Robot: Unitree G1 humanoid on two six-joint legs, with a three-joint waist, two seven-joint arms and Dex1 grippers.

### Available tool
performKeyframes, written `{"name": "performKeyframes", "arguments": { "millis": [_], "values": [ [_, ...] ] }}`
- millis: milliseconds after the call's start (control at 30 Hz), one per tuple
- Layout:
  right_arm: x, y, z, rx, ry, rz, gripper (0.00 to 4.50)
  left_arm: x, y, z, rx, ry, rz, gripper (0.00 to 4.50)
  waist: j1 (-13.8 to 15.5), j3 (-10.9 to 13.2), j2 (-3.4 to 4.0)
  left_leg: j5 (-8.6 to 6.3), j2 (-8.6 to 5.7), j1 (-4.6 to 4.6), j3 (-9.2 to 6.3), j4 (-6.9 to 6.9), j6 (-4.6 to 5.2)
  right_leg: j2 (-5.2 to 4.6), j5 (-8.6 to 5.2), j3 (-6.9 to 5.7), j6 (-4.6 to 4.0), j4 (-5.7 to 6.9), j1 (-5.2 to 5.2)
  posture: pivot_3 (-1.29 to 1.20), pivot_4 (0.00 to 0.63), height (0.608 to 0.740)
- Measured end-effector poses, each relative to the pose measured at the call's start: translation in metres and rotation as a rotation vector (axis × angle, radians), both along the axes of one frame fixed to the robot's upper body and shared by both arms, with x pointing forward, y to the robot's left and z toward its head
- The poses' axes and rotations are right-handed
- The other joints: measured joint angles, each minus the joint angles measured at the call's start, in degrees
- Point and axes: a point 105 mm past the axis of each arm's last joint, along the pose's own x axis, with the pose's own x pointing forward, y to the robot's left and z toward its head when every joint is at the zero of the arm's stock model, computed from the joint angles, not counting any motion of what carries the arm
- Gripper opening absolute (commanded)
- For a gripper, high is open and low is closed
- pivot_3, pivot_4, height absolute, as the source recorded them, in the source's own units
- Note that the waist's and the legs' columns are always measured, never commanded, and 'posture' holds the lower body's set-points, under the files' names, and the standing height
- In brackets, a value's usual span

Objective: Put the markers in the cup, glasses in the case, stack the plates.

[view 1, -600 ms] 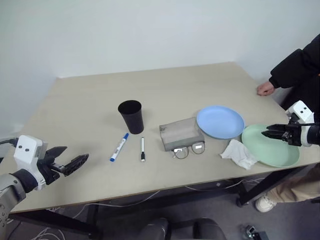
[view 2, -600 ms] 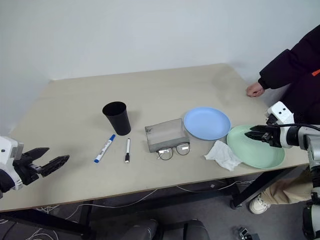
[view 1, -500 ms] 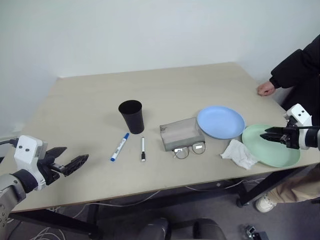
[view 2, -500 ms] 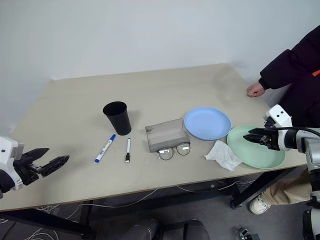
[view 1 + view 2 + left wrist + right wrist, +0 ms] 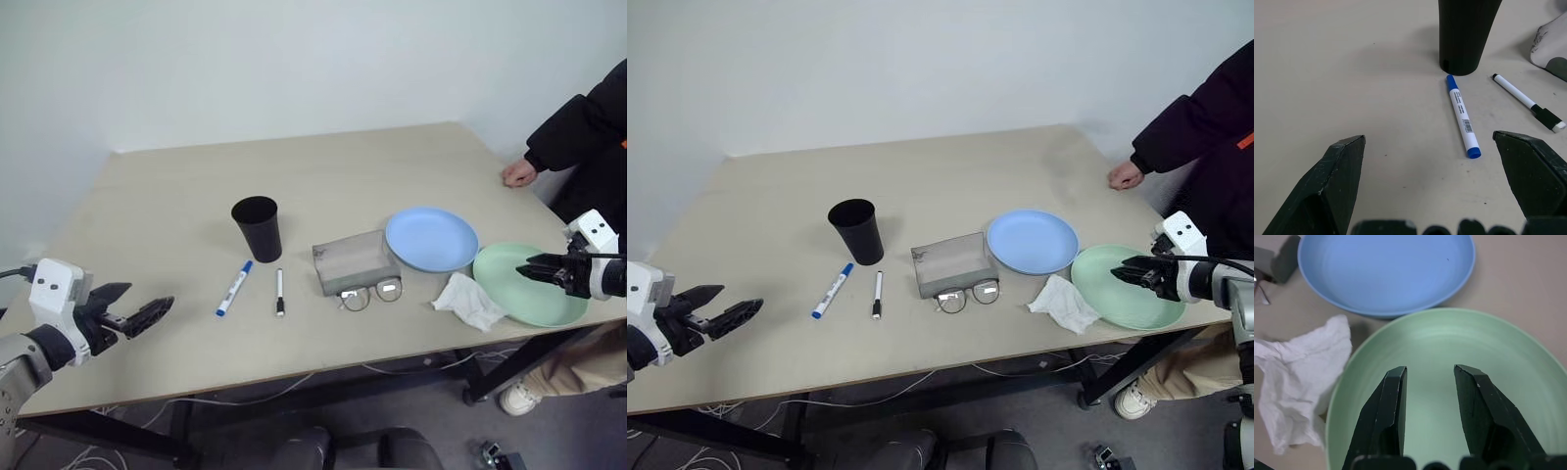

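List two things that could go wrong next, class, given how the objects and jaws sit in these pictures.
1. The right gripper hovers, jaws open, over the green plate, whose rim reaches the table's front edge; a clumsy grab might tip it off.
2. The crumpled tissue touches that plate's rim and could get dragged onto the blue plate during stacking.

Smooth plastic plates (image 5: 1400,274), matt black cup (image 5: 258,227), grey felt-like case (image 5: 353,260), crumpled paper tissue (image 5: 468,301), matt wood-look table (image 5: 176,225)
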Motion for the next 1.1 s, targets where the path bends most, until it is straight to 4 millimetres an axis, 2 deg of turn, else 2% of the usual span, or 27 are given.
{"name": "performKeyframes", "arguments": {
  "millis": [367,567,700,867,1100],
  "values": [
    [-0.004,-0.059,-0.018,-0.069,0.025,-0.299,1.63,0.006,-0.009,-0.002,-0.008,0.002,-0.037,4.46,-0.1,0.0,0.02,-0.02,0.01,0.02,0.05,0.25,0.03,0.04,0.02,0.04,0.0,0.05,0.1,0.0,0.0,0.74],
    [-0.007,-0.079,-0.025,-0.083,0.041,-0.425,1.63,0.006,-0.01,-0.003,-0.008,-0.006,-0.041,4.46,-0.1,0.0,0.04,-0.03,0.01,0.02,0.06,0.33,0.05,0.05,0.03,0.04,0.0,0.06,0.14,0.0,0.0,0.74],
    [-0.013,-0.089,-0.033,-0.089,0.071,-0.484,1.63,0.007,-0.013,-0.008,-0.017,0.004,-0.049,4.46,-0.1,0.0,0.05,-0.05,0.0,0.01,0.07,0.39,0.09,0.04,0.04,0.05,0.02,0.07,0.17,0.0,0.0,0.74],
    [-0.014,-0.095,-0.034,-0.095,0.068,-0.523,1.63,0.007,-0.014,-0.008,-0.017,-0.003,-0.055,4.46,-0.1,-0.1,0.05,-0.05,0.0,0.03,0.08,0.41,0.09,0.06,0.05,0.06,0.03,0.08,0.18,0.0,0.0,0.74],
    [-0.013,-0.095,-0.037,-0.065,0.084,-0.555,1.63,0.006,-0.015,-0.007,-0.011,-0.014,-0.075,4.46,-0.1,-0.1,0.06,-0.05,0.0,0.03,0.08,0.46,0.09,0.06,0.06,0.06,0.04,0.08,0.22,0.0,0.0,0.74]
  ]
}}
